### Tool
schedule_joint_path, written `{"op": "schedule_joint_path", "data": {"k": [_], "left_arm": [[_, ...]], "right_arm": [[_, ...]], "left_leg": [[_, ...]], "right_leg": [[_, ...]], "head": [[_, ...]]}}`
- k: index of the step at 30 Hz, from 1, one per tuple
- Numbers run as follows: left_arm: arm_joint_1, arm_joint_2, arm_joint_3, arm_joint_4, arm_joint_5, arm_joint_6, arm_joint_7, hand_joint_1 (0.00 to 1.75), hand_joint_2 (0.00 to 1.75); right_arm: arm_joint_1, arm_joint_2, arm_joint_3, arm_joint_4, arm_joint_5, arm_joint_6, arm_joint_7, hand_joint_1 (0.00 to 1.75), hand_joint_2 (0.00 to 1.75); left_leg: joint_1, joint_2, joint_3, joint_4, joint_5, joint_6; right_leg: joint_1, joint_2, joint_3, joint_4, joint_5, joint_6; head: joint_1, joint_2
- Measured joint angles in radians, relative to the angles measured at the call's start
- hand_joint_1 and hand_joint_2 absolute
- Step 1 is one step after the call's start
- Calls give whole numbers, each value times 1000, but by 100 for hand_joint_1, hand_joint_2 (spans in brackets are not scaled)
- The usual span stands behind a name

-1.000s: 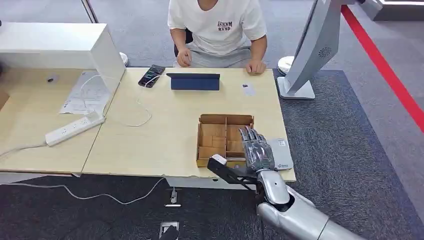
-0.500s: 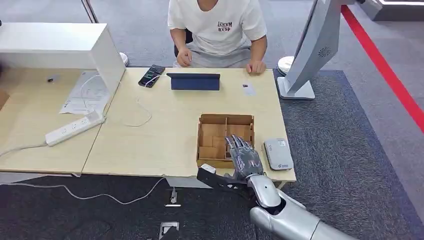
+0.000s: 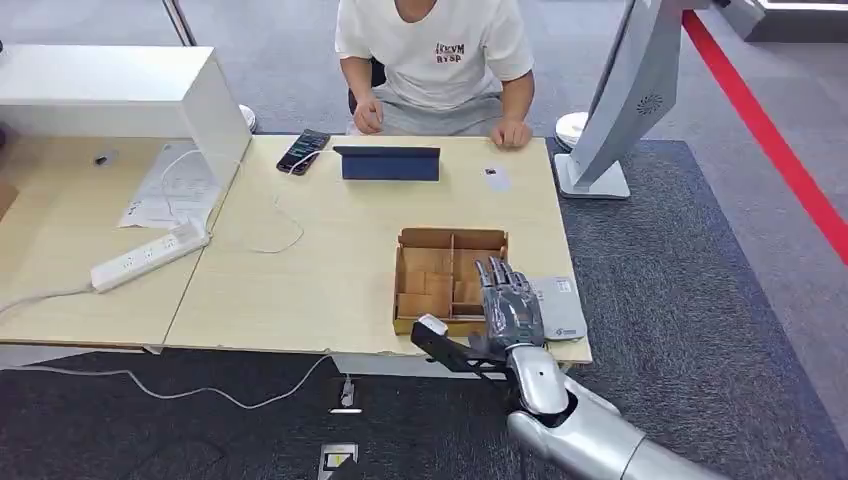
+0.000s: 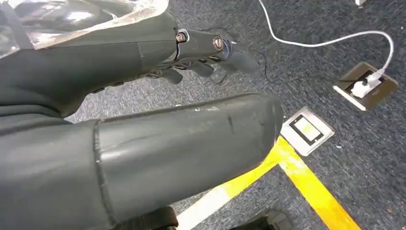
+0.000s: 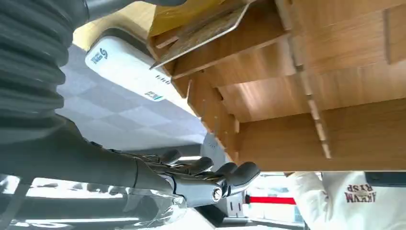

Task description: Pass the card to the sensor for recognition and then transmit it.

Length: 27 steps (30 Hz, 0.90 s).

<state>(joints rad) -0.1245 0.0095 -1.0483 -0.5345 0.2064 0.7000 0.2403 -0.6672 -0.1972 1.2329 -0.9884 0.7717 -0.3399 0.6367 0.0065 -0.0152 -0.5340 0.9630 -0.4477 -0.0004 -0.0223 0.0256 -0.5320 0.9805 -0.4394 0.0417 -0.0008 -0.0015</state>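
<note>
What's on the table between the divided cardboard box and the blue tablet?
Nothing: in the head view, bare tabletop runs from the cardboard box to the blue tablet.

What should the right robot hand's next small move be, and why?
Probably lower the right robot hand into the near right compartment of the wooden box to reach for a card. It hovers open over the box's near right corner, fingers spread and holding nothing, with the white sensor just beside it. Whether a card lies in that compartment can't be told.
</note>
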Motion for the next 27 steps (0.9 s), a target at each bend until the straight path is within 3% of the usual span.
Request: {"op": "schedule_joint_path", "data": {"k": [12, 27], "left_arm": [[-2, 0, 0, -3, 17, 0, 9, 0, 0], [-1, 0, 0, -3, 19, 0, -12, 0, 0]], "right_arm": [[4, -15, 0, 41, 8, -13, 3, 0, 175], [2, 15, 0, 64, 5, -12, -57, 0, 175]], "left_leg": [[0, 0, 0, 0, 0, 0], [0, 0, 0, 0, 0, 0]], "right_leg": [[0, 0, 0, 0, 0, 0], [0, 0, 0, 0, 0, 0]], "head": [[0, 0], [0, 0]]}}
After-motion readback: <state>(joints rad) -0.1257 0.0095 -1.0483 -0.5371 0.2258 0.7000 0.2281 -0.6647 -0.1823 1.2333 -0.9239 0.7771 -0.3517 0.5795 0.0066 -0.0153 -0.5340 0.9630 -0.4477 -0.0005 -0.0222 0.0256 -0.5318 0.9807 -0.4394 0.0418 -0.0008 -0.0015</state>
